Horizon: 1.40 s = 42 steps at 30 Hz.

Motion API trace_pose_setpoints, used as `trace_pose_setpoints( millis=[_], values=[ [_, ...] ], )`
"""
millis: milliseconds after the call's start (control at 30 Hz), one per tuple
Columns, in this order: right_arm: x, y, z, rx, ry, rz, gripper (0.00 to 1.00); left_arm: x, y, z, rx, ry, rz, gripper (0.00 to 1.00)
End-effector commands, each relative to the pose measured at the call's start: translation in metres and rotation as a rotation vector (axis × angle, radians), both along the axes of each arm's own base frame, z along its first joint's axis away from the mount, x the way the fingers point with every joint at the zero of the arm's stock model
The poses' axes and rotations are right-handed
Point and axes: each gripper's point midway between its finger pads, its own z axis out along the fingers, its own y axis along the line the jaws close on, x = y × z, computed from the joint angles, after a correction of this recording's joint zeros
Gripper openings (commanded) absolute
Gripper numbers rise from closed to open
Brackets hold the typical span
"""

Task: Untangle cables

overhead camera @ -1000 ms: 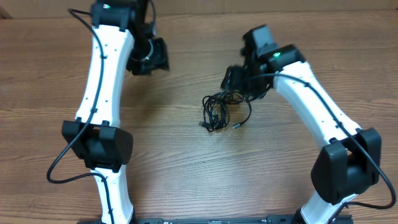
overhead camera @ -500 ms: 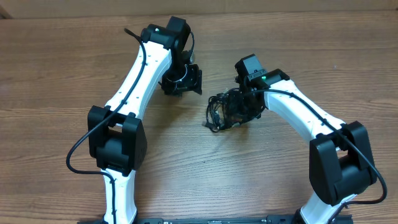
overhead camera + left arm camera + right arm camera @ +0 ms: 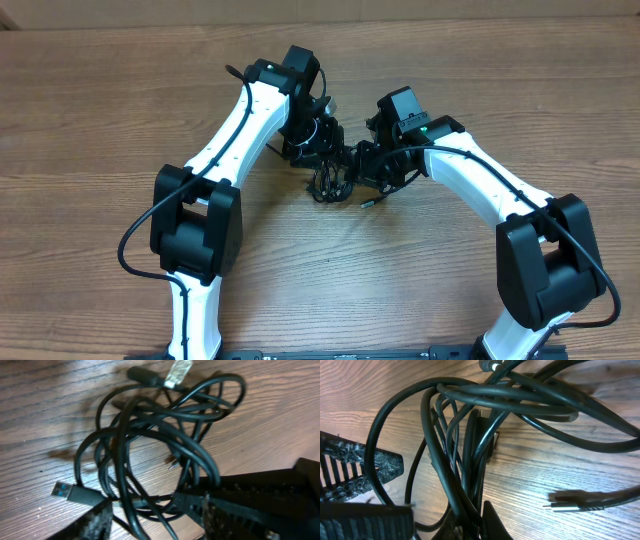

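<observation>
While the right pincer (image 3: 451,527) is clenched on a bunch of strands of the cables (image 3: 335,182), the left pincer (image 3: 150,516) is released, fingers apart, straddling a few loops. Tangle is held up off the wooden counter (image 3: 90,110), mid-scene between both arms. One USB plug (image 3: 65,491) hangs just above the wood.

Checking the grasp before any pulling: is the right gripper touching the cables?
Touching. The right wrist view shows the right gripper shut on several strands of the cables, which run down between its fingers.
</observation>
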Motion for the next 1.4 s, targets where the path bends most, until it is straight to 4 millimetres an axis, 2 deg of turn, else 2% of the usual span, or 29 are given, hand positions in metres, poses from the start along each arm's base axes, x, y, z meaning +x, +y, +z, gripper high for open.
trace_pose_setpoints(
  millis=[0,33,67,100,167,267,300,333,433,500,533,600,633,700,800,933,1000,1067,1100,1167,1200,1233,1300,1367],
  values=[
    [0.007,0.009,0.015,0.051,-0.028,0.021,0.04,-0.001,-0.001,0.002,-0.019,-0.003,-0.014,0.43],
    [0.007,0.009,0.015,0.051,-0.028,0.021,0.04,0.000,0.000,0.001,-0.007,-0.009,-0.014,0.33],
    [0.007,0.009,0.015,0.050,-0.028,0.021,0.04,0.002,0.005,-0.002,0.023,-0.020,-0.012,0.14],
    [0.007,0.009,0.015,0.049,-0.027,0.021,0.04,0.003,0.005,-0.002,0.026,-0.024,-0.011,0.04],
    [0.008,0.001,0.010,0.003,-0.029,0.005,0.04,0.007,0.009,0.001,0.021,-0.034,-0.001,0.04],
    [0.009,-0.033,-0.008,-0.204,-0.035,-0.057,0.04,0.023,0.019,0.021,0.003,-0.082,0.034,0.04],
    [0.008,-0.046,-0.012,-0.277,-0.035,-0.073,0.04,0.029,0.023,0.031,-0.003,-0.105,0.044,0.04],
    [0.007,-0.059,-0.016,-0.348,-0.032,-0.093,0.04,0.042,0.033,0.054,-0.019,-0.157,0.071,0.04],
    [0.005,-0.080,-0.019,-0.460,-0.018,-0.161,0.04,0.058,0.055,0.094,-0.037,-0.231,0.128,0.04],
    [0.005,-0.081,-0.019,-0.463,-0.019,-0.163,0.04,0.068,0.076,0.125,-0.047,-0.290,0.178,0.04],
    [0.006,-0.081,-0.019,-0.462,-0.020,-0.168,0.04,0.070,0.082,0.133,-0.050,-0.307,0.191,0.04],
    [0.007,-0.080,-0.019,-0.457,-0.020,-0.183,0.04,0.077,0.109,0.164,-0.057,-0.378,0.252,0.04],
    [0.008,-0.080,-0.019,-0.454,-0.022,-0.186,0.04,0.079,0.124,0.182,-0.071,-0.413,0.287,0.04],
    [0.009,-0.076,-0.018,-0.433,-0.023,-0.183,0.04,0.078,0.141,0.210,-0.137,-0.464,0.327,0.04],
    [0.013,-0.072,-0.011,-0.415,-0.036,-0.184,0.04,0.073,0.148,0.245,-0.283,-0.518,0.335,0.04],
    [0.025,-0.063,0.006,-0.374,-0.067,-0.183,0.04,0.065,0.149,0.295,-0.486,-0.616,0.292,0.04],
    [0.034,-0.064,0.015,-0.369,-0.094,-0.197,0.04,0.063,0.152,0.329,-0.631,-0.660,0.285,0.04],
    [0.036,-0.065,0.017,-0.358,-0.092,-0.204,0.04,0.065,0.157,0.332,-0.631,-0.671,0.299,0.04],
    [0.036,-0.064,0.018,-0.340,-0.084,-0.201,0.10,0.067,0.159,0.328,-0.611,-0.666,0.313,0.04],
    [0.034,-0.057,0.021,-0.284,-0.084,-0.139,0.48,0.069,0.165,0.301,-0.472,-0.609,0.389,0.04],
    [0.034,-0.056,0.024,-0.269,-0.087,-0.115,0.72,0.069,0.169,0.280,-0.344,-0.580,0.421,0.11],
    [0.035,-0.057,0.026,-0.270,-0.085,-0.118,0.77,0.067,0.170,0.266,-0.261,-0.562,0.423,0.21],
    [0.037,-0.063,0.038,-0.274,-0.074,-0.132,0.86,0.057,0.160,0.231,-0.055,-0.509,0.361,0.38],
    [0.039,-0.066,0.048,-0.275,-0.074,-0.133,0.90,0.050,0.143,0.212,0.017,-0.482,0.277,0.59]
  ],
)
